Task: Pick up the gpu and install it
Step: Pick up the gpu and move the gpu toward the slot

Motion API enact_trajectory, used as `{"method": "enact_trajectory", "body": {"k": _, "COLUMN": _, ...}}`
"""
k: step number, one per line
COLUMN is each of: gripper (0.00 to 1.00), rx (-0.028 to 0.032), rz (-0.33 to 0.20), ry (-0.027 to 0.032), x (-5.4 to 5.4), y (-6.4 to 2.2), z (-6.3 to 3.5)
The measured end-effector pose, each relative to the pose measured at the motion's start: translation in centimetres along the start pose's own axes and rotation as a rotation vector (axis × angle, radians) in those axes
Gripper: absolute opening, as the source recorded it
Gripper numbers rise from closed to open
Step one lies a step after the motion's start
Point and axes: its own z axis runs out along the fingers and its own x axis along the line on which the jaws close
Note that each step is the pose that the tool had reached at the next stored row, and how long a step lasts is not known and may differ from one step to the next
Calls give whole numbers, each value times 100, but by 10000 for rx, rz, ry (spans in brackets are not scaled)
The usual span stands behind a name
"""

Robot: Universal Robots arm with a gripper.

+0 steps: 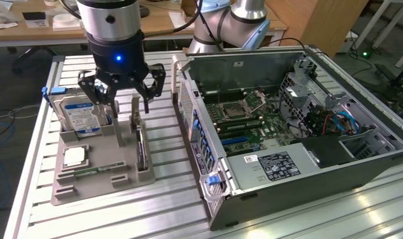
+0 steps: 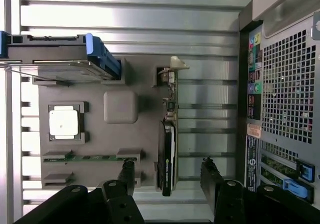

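- The gpu (image 2: 168, 151) stands on edge in its slot of the grey holder (image 2: 125, 139). The holder lies on the tabletop (image 1: 155, 209), just beside the open computer case (image 1: 288, 124).
- The gpu is not yet lifted.
- The fingers (image 2: 212, 179) are spread and hang above the gpu, one to each side of its end, pinching nothing.
- Judged from this, the pick-up has barely begun. The grasp, the carry and the seating on the motherboard (image 1: 244, 124) are all left.
- The hard drive (image 1: 78, 117) and memory stick (image 2: 92, 158) sit in the holder.
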Motion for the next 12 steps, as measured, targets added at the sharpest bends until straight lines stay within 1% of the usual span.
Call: {"method": "enact_trajectory", "body": {"k": 12, "gripper": 65, "rx": -1, "rz": -24, "ry": 1, "x": 2, "y": -10, "z": 218}}
